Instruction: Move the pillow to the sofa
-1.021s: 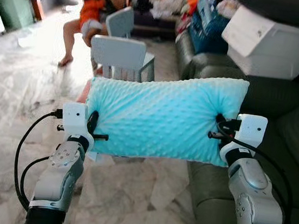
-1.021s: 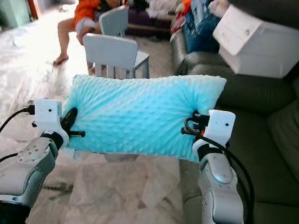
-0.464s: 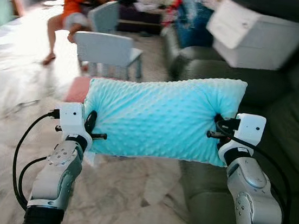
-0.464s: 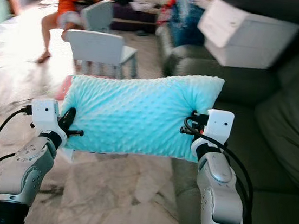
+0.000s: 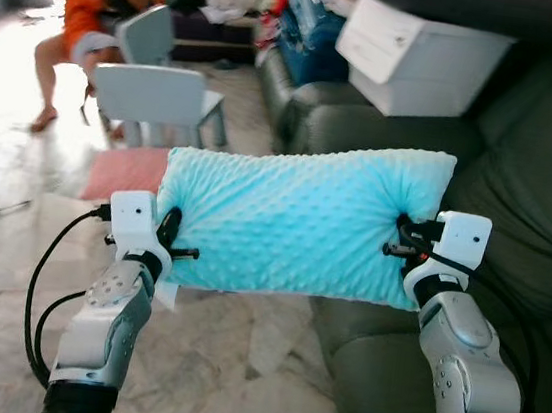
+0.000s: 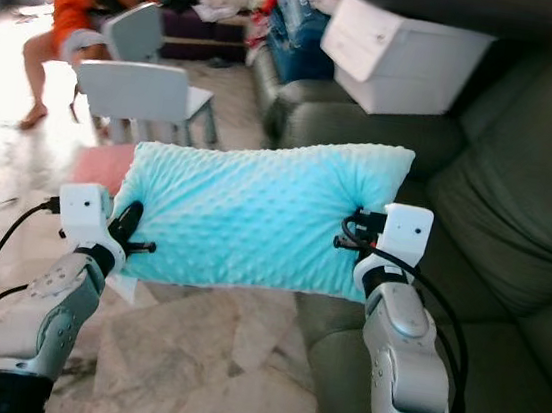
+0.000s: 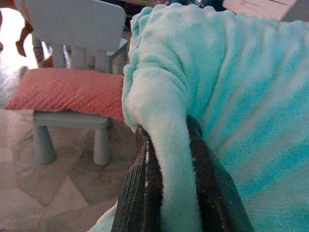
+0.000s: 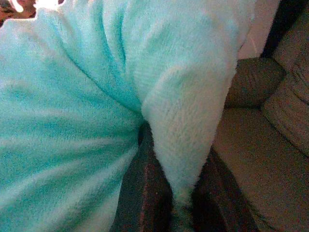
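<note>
Pillow lifted, left hand and right hand each clenched on one end; it hangs beside the sofa, not yet set down.

Daylight floods in from the far left and totally blows out the floor there, while the sofa side stays dim. Head views are a bit soft toward the edges. Both wrist views are grainy, with the nearest fabric fuzzy.
</note>
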`<state>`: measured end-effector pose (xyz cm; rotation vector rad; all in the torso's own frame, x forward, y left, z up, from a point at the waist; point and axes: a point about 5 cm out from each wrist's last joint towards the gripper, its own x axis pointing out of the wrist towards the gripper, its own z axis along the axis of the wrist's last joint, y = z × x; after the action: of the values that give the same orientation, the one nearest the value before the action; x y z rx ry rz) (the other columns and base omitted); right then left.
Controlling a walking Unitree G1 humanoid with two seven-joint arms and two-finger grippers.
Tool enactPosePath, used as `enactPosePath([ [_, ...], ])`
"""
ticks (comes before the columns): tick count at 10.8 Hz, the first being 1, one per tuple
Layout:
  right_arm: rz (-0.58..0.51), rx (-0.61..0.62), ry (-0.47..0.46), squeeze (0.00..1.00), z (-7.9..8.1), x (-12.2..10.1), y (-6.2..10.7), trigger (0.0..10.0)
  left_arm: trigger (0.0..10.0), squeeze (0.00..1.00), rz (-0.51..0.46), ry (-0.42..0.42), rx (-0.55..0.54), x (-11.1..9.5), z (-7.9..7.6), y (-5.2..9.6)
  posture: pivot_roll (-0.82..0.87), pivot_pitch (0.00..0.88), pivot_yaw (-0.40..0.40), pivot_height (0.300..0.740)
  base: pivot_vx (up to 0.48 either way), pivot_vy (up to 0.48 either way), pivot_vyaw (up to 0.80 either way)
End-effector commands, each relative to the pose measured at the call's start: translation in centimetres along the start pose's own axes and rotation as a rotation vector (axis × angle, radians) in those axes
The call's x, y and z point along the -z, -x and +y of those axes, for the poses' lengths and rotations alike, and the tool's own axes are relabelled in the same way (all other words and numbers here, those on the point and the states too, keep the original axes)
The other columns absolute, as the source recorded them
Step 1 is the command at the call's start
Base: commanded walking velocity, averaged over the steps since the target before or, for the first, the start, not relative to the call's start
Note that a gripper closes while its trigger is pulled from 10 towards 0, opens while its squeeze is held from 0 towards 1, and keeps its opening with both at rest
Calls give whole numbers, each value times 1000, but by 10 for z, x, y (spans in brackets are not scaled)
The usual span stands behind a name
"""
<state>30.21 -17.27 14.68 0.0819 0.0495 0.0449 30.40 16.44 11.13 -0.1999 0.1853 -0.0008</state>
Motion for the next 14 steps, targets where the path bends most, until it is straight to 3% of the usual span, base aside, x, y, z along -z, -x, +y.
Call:
enactPosePath([
  [1,-28,7,-5,0,-2,-8,0,10000,10000,0,-22,2,-2,-7,2,0,-158,0,-1,740,0,0,-788],
  [9,-37,26,-30,0,-8,-9,3,10000,10000,0,-46,-43,-28,-19,22,-11,-177,0,1,740,0,0,-784],
  [14,-41,33,-31,0,-10,-10,2,10000,10000,0,-42,-26,-2,-17,17,-13,-199,0,6,740,0,0,-784],
])
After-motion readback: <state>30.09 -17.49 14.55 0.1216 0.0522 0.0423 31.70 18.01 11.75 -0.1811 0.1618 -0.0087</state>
